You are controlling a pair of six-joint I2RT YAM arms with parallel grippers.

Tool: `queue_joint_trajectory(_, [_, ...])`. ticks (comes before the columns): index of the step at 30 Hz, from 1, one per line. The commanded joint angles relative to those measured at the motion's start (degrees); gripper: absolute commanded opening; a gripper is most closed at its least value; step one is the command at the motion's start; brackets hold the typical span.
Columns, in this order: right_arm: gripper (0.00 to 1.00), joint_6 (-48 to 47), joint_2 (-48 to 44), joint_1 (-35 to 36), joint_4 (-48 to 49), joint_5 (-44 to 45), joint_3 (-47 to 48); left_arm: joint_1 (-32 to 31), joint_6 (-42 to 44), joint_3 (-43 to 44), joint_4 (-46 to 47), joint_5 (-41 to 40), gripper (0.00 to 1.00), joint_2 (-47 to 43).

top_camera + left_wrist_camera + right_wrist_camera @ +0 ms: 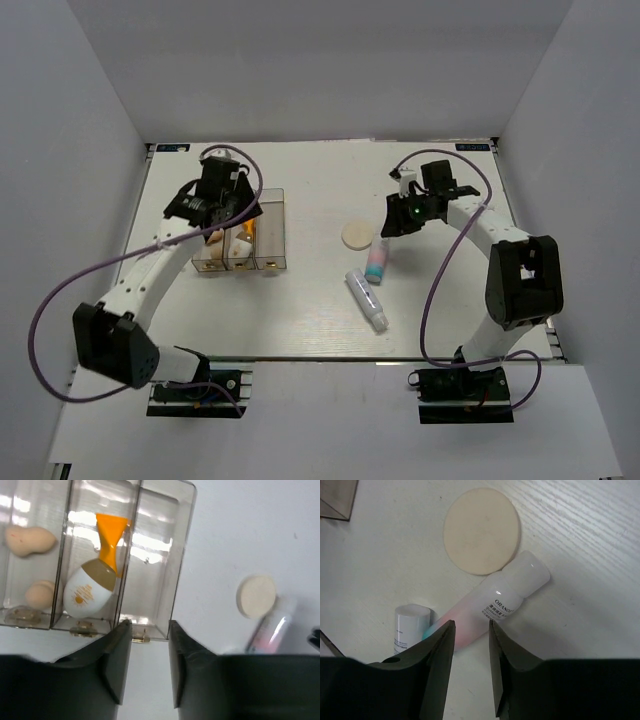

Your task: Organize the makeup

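Lying in left box [35, 500], two sponges [29, 540], orange tube [107, 545] in middle box [80, 530]

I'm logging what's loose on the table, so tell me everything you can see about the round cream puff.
The round cream puff is a thin, pale beige disc, matte and spongy-looking. It lies flat on the white table, outside the clear boxes, with the capped end of a white-and-pink tube against its edge.
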Motion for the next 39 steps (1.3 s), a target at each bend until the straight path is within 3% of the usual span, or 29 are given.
queue_joint_trajectory(1, [0.41, 5.89, 1.18, 0.98, -2.7, 4.81, -0.08, -0.23, -3.17, -7.03, 5.69, 9.67, 0.64, -5.95])
queue_joint_trajectory(5, [0.59, 10.64, 3.37, 2.03, -3.22, 7.54, 0.88, -0.23, -6.34, -12.14, 5.52, 10.74, 0.78, -11.5])
queue_joint_trajectory(10, [0.68, 15.29, 5.83, 3.09, -4.19, 11.75, 2.29, -0.23, -8.54, -16.2, 5.35, 9.69, 0.8, -17.66])
queue_joint_trajectory(24, [0.72, 24.62, 11.37, 6.43, -2.35, 14.31, 1.41, -0.23, -11.71, -19.19, 1.74, 8.37, 0.81, -23.99])
queue_joint_trajectory(30, [0.64, 26.82, 13.13, 6.96, -2.43, 17.21, 1.76, -0.23, -13.2, -20.24, 1.56, 8.98, 0.81, -25.31])
queue_joint_trajectory(33, [0.5, 26.91, 12.87, 6.43, -2.34, 18.44, 0.97, -0.23, -13.9, -20.86, 1.21, 8.89, 0.81, -26.1])
queue_joint_trajectory(36, [0.3, 25.42, 11.38, 6.34, -2.26, 19.06, 0.27, -0.23, -14.26, -21.56, 1.21, 8.98, 0.81, -27.07])
queue_joint_trajectory(39, [0.18, 22.79, 9.45, 5.64, -1.91, 16.88, 0.44, -0.23, -14.61, -22.53, 1.82, 9.68, 0.81, -27.77])
